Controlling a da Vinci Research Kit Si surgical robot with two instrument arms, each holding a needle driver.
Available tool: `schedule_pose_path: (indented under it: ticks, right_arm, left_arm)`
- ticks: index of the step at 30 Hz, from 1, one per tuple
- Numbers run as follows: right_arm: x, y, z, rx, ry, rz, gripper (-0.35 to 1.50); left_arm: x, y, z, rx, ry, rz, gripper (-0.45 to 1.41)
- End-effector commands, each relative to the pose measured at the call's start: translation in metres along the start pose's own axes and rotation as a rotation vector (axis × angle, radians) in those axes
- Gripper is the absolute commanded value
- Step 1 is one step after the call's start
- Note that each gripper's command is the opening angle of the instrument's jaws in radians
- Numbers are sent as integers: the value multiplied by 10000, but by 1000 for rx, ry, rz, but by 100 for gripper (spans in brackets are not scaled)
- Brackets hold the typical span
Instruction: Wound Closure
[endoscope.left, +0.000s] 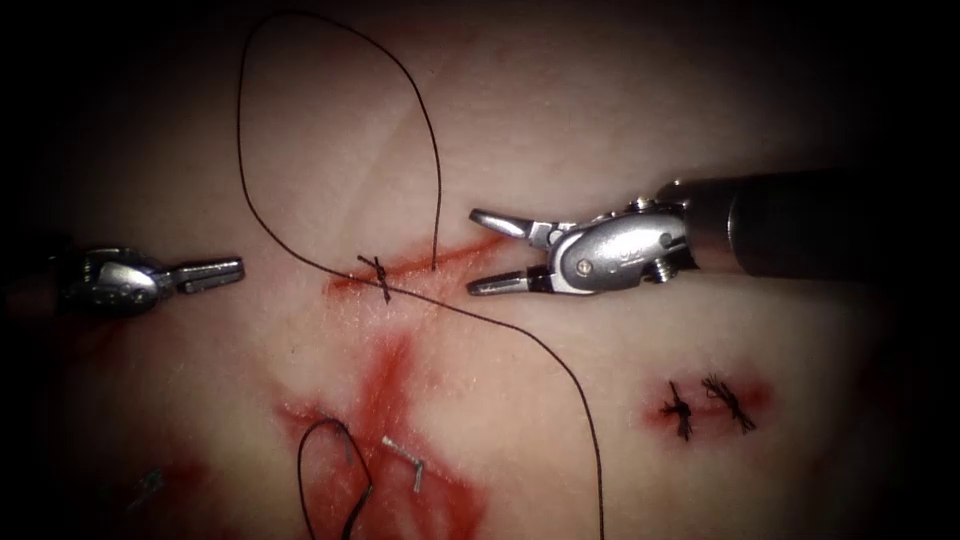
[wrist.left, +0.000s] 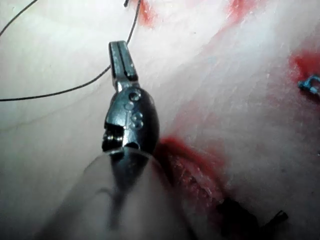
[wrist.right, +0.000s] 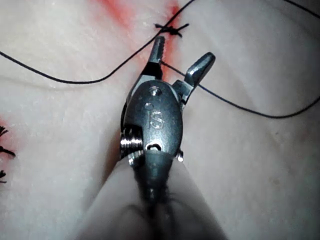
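Observation:
A tied knot (endoscope.left: 378, 273) sits on the red cut (endoscope.left: 440, 258) in the tissue (endoscope.left: 560, 110). From it the thread (endoscope.left: 240, 130) loops far up and comes back down to the cut, and another strand (endoscope.left: 585, 400) runs off to the lower right. My right tool (endoscope.left: 478, 252) hangs just right of the knot, open and holding nothing. From close up, the right tool (wrist.right: 182, 51) straddles a strand (wrist.right: 225, 100) that lies on the tissue below it, near the knot (wrist.right: 170, 29). My left tool (endoscope.left: 228, 270) is shut and empty, left of the cut. Behind the left tool (wrist.left: 120, 54) passes thread (wrist.left: 60, 91). I cannot make out the needle.
A thicker dark loop (endoscope.left: 335, 440) lies on the red fluid (endoscope.left: 385, 380) below the cut, beside a small metal piece (endoscope.left: 405, 460). Two finished stitches (endoscope.left: 705, 405) close a short cut at the lower right.

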Motion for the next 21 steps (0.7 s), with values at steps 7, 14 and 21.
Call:
schedule_pose_path:
  ticks: [7,14,21]
  right_arm:
    - [-15,6,-5,-35,-39,2,148]
    - [-12,1,2,-39,-40,1,148]
    - [-11,-2,4,-40,-41,1,148]
  left_arm:
    - [-31,-28,-31,91,-234,-3,-45]
    - [-63,-36,-35,81,-430,-93,-45]
    - [-91,-12,-16,16,-434,-125,71]
